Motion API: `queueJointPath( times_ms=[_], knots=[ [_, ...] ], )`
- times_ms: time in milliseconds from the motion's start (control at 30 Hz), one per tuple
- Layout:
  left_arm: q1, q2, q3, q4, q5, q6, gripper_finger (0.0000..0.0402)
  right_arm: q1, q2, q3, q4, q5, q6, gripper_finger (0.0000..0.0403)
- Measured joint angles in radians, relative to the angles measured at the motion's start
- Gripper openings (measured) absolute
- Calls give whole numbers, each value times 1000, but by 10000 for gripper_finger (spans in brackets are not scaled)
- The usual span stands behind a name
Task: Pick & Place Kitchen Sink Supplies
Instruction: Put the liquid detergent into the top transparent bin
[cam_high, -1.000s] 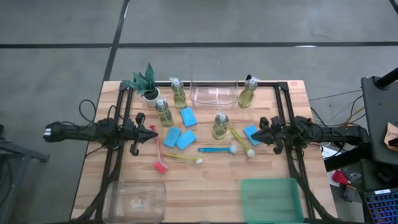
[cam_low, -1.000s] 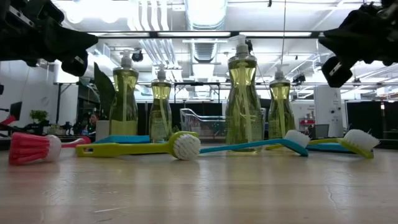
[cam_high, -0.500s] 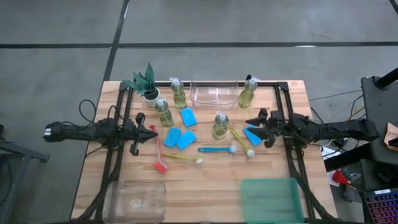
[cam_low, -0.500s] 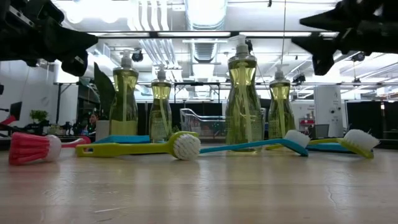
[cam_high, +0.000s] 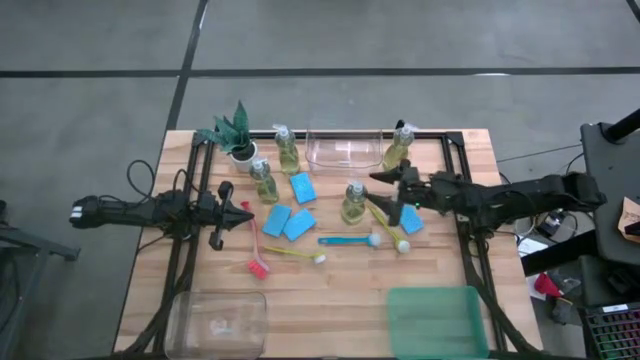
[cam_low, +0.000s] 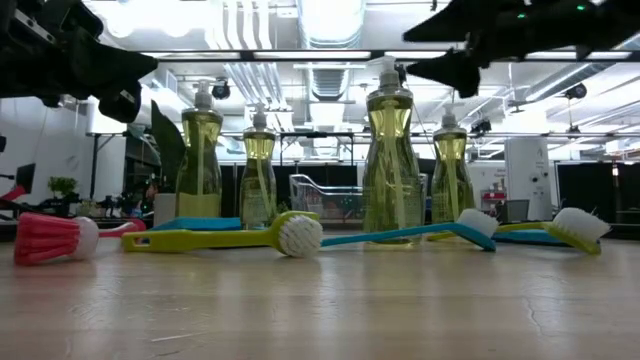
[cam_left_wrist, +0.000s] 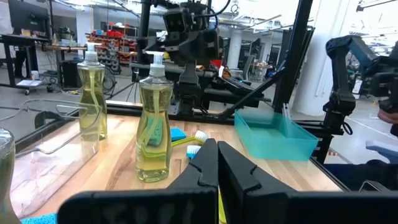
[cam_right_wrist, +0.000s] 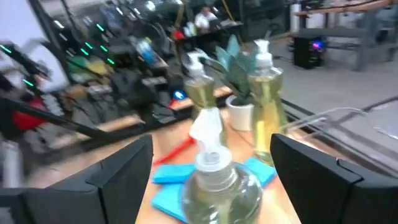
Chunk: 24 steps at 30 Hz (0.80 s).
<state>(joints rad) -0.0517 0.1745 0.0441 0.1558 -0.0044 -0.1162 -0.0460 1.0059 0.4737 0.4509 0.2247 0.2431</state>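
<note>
A wooden counter stands on a grey floor, seen from above. On it lie the sink supplies: four soap bottles, blue sponges in the middle, and brushes, among them a red brush and a blue brush. A clear tub sits at the far edge, a green bin and a clear box at the near edge, and a potted plant at a far corner (no part of the job). The right claw hangs with its fingers spread wide, just beside the middle soap bottle. The left claw waits near the red brush, fingers together and empty.

From counter height, the bottles stand upright in a row behind the brushes, and the right claw hovers level with the pump of the tallest-looking one.

The left wrist view shows its own fingers pressed shut and two bottles ahead.

The right wrist view shows the middle soap bottle between the two spread fingers, not yet touched.

The step in hand looks like the reach for this bottle. Next the claw would need to settle around the neck or body and close squarely, since a tall bottle may tip.
</note>
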Motion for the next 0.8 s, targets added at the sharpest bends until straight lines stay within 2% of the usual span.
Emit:
queueJointPath(
  times_ms=[167,400,600,800],
  knots=[
    [0,0,0,-1,0,0,0,0,126,90,-31,30,-61,302],
    [0,0,0,-1,0,0,0,0,234,173,-44,41,-124,298],
    [0,1,0,-1,0,0,0,0,254,206,-147,41,-121,293],
    [0,4,0,-1,0,0,0,0,232,190,-170,41,-95,272]
  ],
)
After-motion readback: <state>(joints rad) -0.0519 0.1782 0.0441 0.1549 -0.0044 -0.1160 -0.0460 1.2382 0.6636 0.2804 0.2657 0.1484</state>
